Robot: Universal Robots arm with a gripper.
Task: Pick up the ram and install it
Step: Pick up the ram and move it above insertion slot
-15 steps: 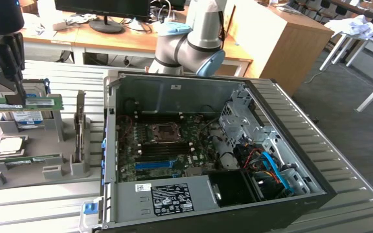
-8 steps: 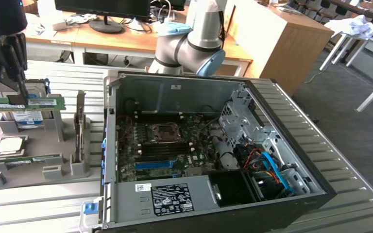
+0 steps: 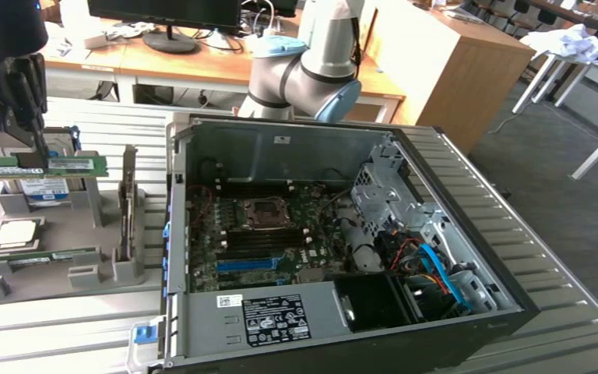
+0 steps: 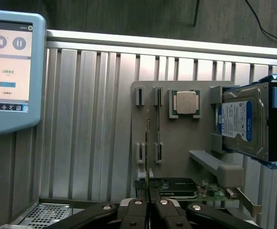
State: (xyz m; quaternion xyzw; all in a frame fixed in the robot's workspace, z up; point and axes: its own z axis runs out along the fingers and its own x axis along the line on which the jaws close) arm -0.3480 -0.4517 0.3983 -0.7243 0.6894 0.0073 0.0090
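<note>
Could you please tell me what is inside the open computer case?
A motherboard with a CPU socket, a long blue slot and blue cables beside a metal drive cage. The labelled metal box covers whatever lies under it.

Parts count on the bench
Two of the ram (image 3: 34, 166) (image 3: 55, 256), and one each of gripper (image 4: 149, 200), arm (image 3: 304, 74), hard drive (image 4: 243, 126), processor (image 4: 186, 102), expansion card (image 4: 175, 184), grey holder (image 4: 176, 143), open PC case (image 3: 268, 148), pendant (image 4: 9, 71) and monitor (image 3: 164, 12).
</note>
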